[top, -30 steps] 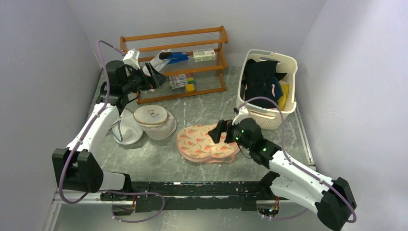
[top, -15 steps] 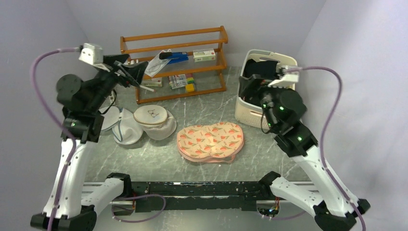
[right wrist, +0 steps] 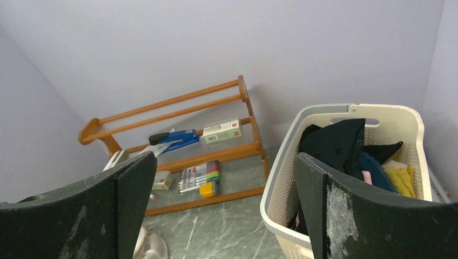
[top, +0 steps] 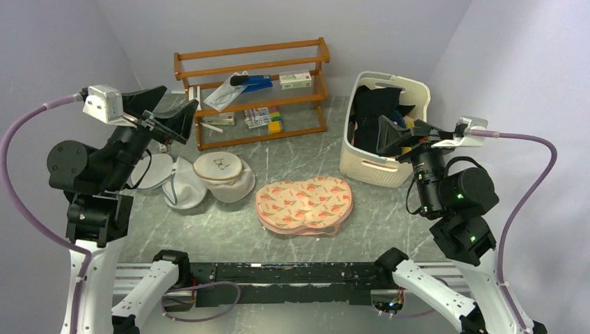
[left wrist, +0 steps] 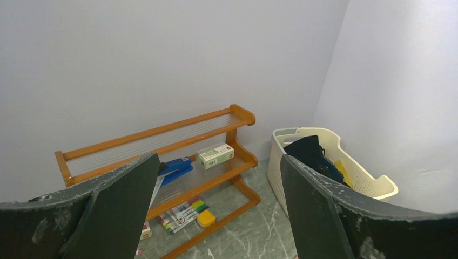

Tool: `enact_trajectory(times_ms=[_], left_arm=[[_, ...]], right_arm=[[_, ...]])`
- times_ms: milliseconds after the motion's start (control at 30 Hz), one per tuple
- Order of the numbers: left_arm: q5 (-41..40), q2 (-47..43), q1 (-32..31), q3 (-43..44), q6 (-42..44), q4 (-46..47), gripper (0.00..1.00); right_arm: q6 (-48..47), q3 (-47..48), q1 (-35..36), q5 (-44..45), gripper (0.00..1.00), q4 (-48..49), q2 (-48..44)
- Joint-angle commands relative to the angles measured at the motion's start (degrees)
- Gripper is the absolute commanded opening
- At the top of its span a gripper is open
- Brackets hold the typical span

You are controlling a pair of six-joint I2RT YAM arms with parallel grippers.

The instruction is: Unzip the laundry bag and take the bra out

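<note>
Change noted:
- right gripper is lifted high, up and right of laundry bag; a second earlier it was down at bag's right lobe
- left gripper is raised far left of bag, withdrawn from shelf behind bag
- both claws are spread wide, released; nothing is held

Bag is left flat on table, same spot, between basket on its right and round mesh bags on its left. No opening is visible; zip too small to tell. No bra is seen outside.

Judgement: unzipping is not yet achieved; fresh approach to bag's edge is needed.
</note>
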Motion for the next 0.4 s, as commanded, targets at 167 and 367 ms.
enact_trajectory(times_ms=[167,367], left_arm=[[-1.98,-2.10,-0.23,0.14,0.62,-1.80,0.94],[-2.02,-2.38,-0.25,0.30,1.15,-2.27,0.94]], right_arm=[[1.80,1.12,-0.13,4.23,1.00,-1.97,0.64],[1.55,-1.08,-0.12,1.03,1.00,-0.02,-0.39]])
